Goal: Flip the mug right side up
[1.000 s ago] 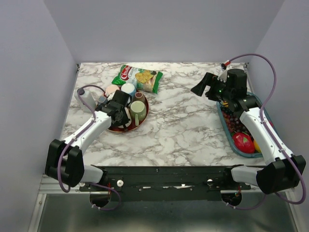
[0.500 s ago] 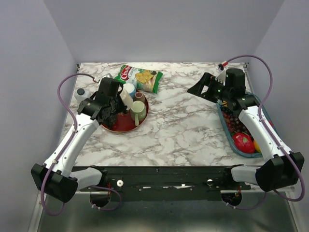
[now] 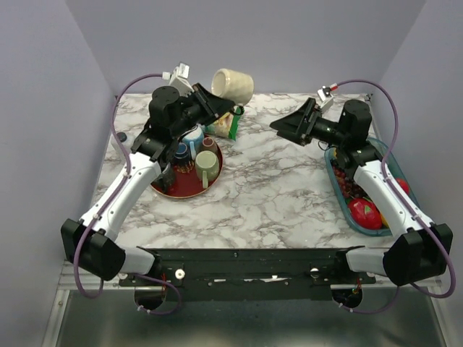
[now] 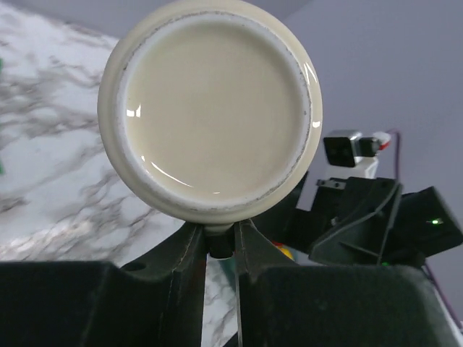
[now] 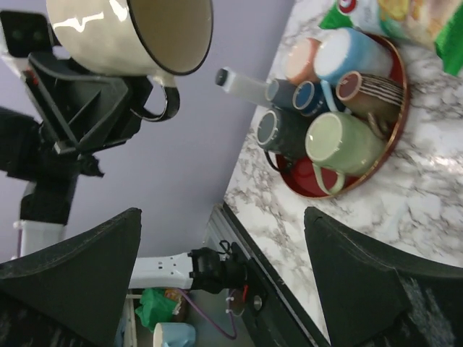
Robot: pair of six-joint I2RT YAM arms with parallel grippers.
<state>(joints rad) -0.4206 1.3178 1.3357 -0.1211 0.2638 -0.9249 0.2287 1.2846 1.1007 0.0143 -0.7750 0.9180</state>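
Since half a second ago the left gripper (image 3: 226, 108) has risen from the red tray (image 3: 181, 191). It now holds the cream mug (image 3: 232, 85) in the air above the table's far edge, fingers pinching its handle. The mug lies sideways, long axis level, mouth toward the right gripper (image 3: 283, 124), whose fingers are spread.

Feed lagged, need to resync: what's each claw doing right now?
Left claw: closed on the cream mug, held in the air.
Right claw: open, empty.
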